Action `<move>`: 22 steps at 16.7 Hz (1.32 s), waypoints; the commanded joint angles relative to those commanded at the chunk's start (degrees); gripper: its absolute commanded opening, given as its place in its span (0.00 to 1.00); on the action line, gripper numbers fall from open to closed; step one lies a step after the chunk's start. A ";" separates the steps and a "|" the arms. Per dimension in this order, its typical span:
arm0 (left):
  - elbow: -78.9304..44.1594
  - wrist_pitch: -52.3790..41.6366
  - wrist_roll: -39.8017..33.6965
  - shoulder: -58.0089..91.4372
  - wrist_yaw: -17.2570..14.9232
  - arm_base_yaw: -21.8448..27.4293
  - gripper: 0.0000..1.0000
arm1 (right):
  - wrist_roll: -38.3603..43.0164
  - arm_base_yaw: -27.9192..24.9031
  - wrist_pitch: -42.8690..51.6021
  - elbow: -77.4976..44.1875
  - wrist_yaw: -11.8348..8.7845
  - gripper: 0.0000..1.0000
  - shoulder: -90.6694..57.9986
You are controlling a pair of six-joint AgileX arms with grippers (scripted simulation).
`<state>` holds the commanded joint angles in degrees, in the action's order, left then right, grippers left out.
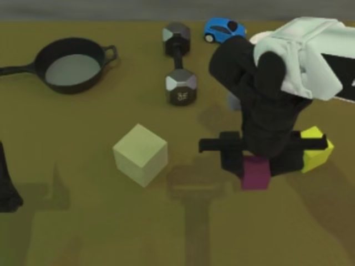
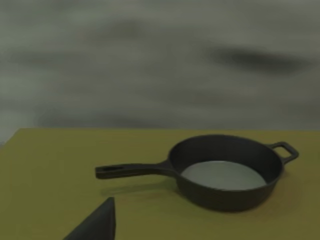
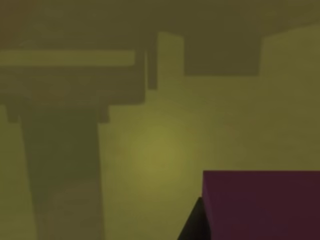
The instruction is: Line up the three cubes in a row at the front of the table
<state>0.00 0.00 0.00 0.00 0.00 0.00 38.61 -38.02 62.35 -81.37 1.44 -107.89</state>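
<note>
Now right pincer (image 1: pixel 256 166) pinching small magenta cube (image 1: pixel 255 173), just beside bright yellow cube (image 1: pixel 317 148).

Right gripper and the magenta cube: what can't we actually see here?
- Right gripper: top view, the arm covers its fingertips; grip on the magenta cube unconfirmed.
- Magenta cube: right wrist view, cut off by the frame edge.
- Bright yellow cube: top view, partly behind the arm.
- Left gripper: cut off at the top view's left edge.
</note>
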 joint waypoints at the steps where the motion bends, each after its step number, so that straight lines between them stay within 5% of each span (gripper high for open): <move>1: 0.00 0.00 0.00 0.00 0.00 0.00 1.00 | 0.01 -0.03 -1.37 0.96 0.04 0.00 -0.41; 11: 0.00 0.00 0.00 0.00 0.00 0.00 1.00 | 0.28 -0.37 -14.04 9.27 0.09 0.00 -4.51; 22: 0.00 0.00 0.00 0.00 0.00 0.00 1.00 | 0.28 -0.37 -14.04 9.27 0.09 0.83 -4.51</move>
<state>0.00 0.00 0.00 0.00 0.00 0.00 38.89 -38.39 48.31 -72.10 1.52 -112.40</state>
